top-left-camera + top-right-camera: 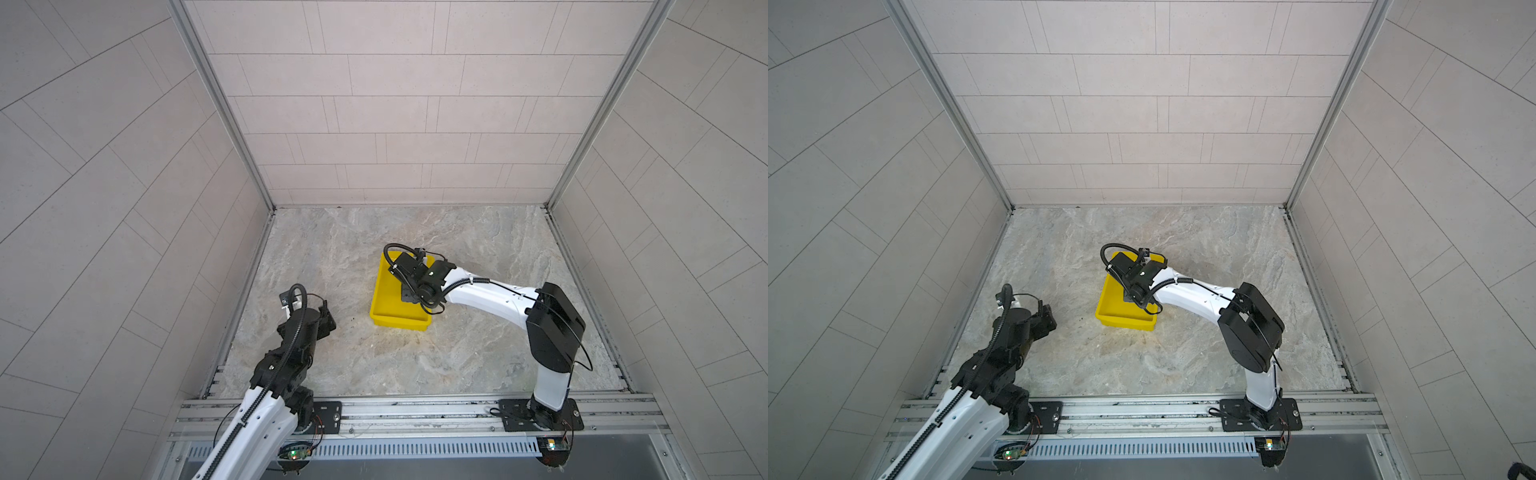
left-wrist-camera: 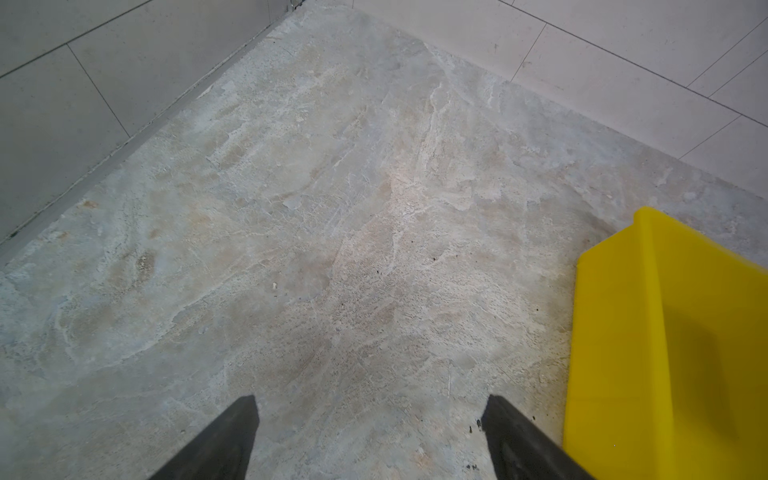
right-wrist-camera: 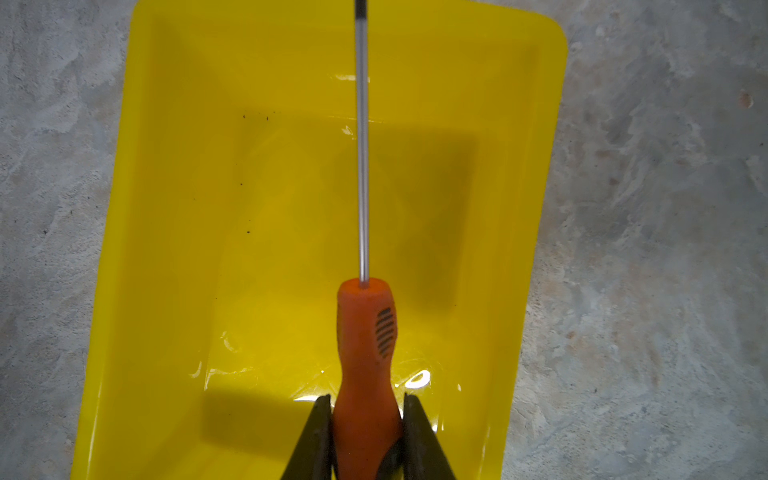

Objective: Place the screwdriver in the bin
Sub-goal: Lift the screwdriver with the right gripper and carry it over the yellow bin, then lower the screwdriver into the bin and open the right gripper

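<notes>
The screwdriver [image 3: 365, 316] is orange (black ribbed patch), its shaft silver.

screwdriver [image 3: 365, 353]: orange handle with a black ribbed patch; silver-grey shaft, dark tip
bin [image 3: 174, 232]: bright yellow all over, glossy inside with white glints
desk [image 1: 415, 365]: grey and beige, marbled with pale veins
walls [image 1: 374, 104]: pale grey tiles, thin dark joints
right arm [image 1: 490, 293]: white shell, black joints
</notes>
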Controlling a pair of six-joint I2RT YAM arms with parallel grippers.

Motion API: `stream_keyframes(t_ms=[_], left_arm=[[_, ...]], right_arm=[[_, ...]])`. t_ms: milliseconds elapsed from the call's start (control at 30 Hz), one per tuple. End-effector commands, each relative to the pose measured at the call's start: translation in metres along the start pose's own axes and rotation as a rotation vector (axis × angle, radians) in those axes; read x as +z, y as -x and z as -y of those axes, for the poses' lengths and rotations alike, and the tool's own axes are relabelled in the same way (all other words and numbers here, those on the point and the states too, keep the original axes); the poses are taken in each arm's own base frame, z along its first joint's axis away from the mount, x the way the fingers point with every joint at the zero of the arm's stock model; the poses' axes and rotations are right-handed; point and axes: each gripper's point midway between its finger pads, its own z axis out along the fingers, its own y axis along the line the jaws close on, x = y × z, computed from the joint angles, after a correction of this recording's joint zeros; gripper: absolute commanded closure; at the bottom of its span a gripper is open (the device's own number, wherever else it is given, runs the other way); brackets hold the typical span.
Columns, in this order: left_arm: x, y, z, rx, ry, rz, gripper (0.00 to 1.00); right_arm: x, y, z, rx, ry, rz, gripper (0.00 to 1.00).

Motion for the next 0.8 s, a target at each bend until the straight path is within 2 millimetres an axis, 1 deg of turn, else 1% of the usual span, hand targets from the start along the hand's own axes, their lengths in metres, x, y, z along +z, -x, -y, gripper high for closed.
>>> stream_keyframes(t_ms=[0,133,333,400,467,533,633,733,767], left_arm=[[0.002,0.001,0.000,0.009,0.004,0.001,0.09],[0.003,0.002,-0.001,0.013,0.015,0.000,0.10],[0.002,0.002,-0.001,0.011,0.016,0.002,0.10],[0.002,0.002,-0.002,0.010,0.014,0.005,0.10],[0.002,0.002,-0.001,0.010,0.012,0.005,0.10],[0.002,0.002,-0.002,0.010,0.015,0.005,0.10],[0.002,0.002,-0.001,0.010,0.014,0.005,0.10],[0.002,0.002,-0.001,0.010,0.014,0.005,0.10],[0.002,0.002,-0.002,0.011,0.015,0.003,0.10]], right_arm=[[0.007,-0.002,0.000,-0.014,-0.026,-0.008,0.88],[0.016,-0.009,-0.005,-0.026,-0.016,-0.044,0.87],[0.039,-0.019,-0.017,-0.039,0.003,-0.107,0.86],[0.045,-0.022,-0.019,-0.049,0.008,-0.133,0.85],[0.048,-0.023,-0.019,-0.056,0.005,-0.144,0.81],[0.046,-0.022,-0.019,-0.067,0.003,-0.144,0.79],[0.036,-0.016,-0.018,-0.081,0.007,-0.123,0.76],[0.018,-0.004,-0.020,-0.120,0.031,-0.085,0.73],[0.010,0.001,-0.017,-0.136,0.028,-0.068,0.72]])
